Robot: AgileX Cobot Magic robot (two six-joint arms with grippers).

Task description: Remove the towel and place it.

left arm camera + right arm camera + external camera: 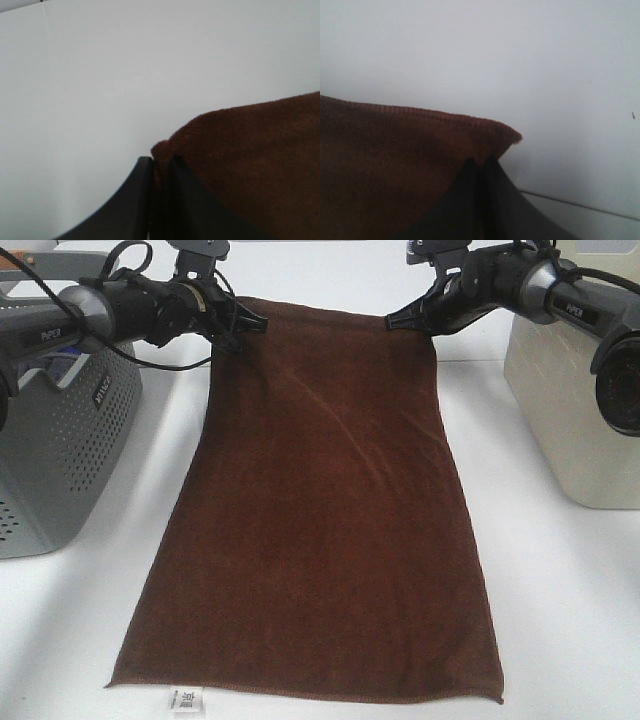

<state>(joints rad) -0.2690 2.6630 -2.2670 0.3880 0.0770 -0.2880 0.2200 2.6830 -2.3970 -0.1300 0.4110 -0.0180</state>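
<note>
The towel (320, 530) lay spread on the white table (560, 620), its near hem and small white label (186, 699) closest, its far edge lifted. The left gripper (243, 325) pinched the far left corner, a slim gap between its fingers (135, 200); the right gripper (392, 320) was clenched on the far right corner; a grey perforated basket (60, 440) stood to the left and a beige bin (570, 410) to the right.

One towel (320, 520) is lying spread on one white table (560, 620) — a single brown cloth, with one small white label (187, 699) showing at its near corner. Two grippers are reaching in from above — the left gripper (252, 324) and the right gripper (393, 319), one at each far corner of the cloth. Two containers are standing at the sides: one grey perforated basket (60, 440) and one cream bin (565, 410).
</note>
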